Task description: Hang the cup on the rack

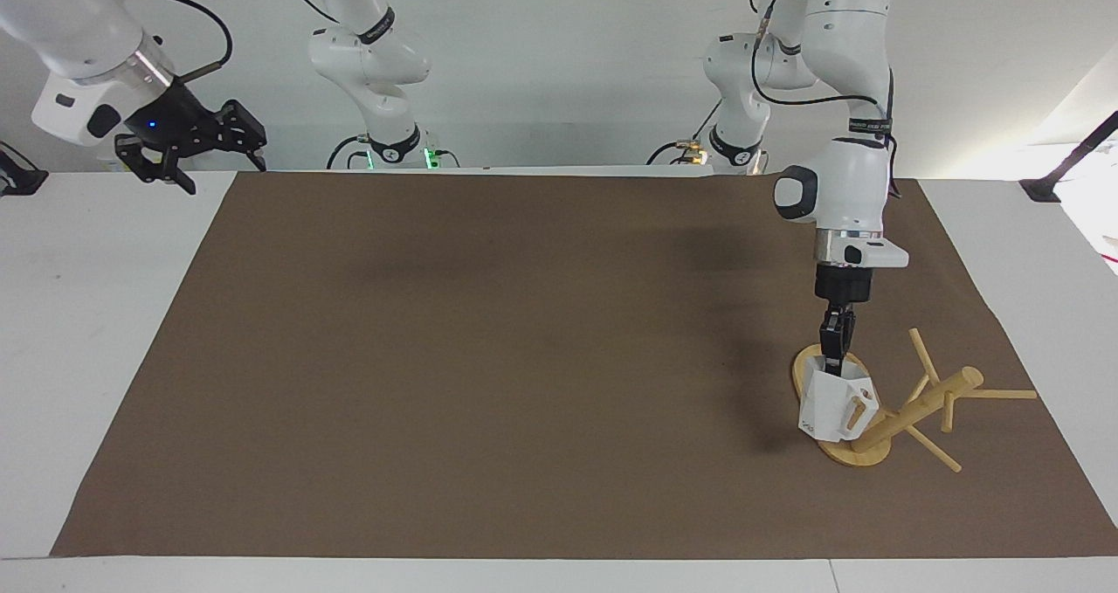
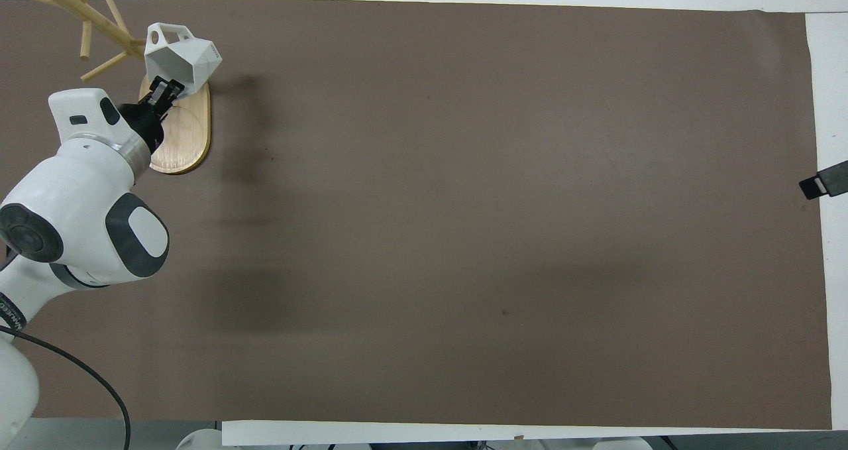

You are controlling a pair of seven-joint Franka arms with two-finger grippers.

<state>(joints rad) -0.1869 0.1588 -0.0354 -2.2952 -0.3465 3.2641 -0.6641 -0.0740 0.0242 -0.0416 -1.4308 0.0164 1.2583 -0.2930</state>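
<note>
Two left fingers point(image 1: 837, 348) pinched on the cup point(image 1: 834, 408) rim, cup below.

The white counter point(image 1: 87, 331) carried a brown mat point(image 1: 489, 375) over most of its top. The bamboo rack point(image 1: 908, 410) stood upright on the mat toward the left arm's end.

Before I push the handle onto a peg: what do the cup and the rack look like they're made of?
The cup, held by the left gripper over the rack's base: likely moulded plastic, matte white, with crisp flat facets and no shine. The rack: light wood, possibly bamboo, pale yellow with faint grain on the base, satin finish. The right gripper is still moving clear.
</note>
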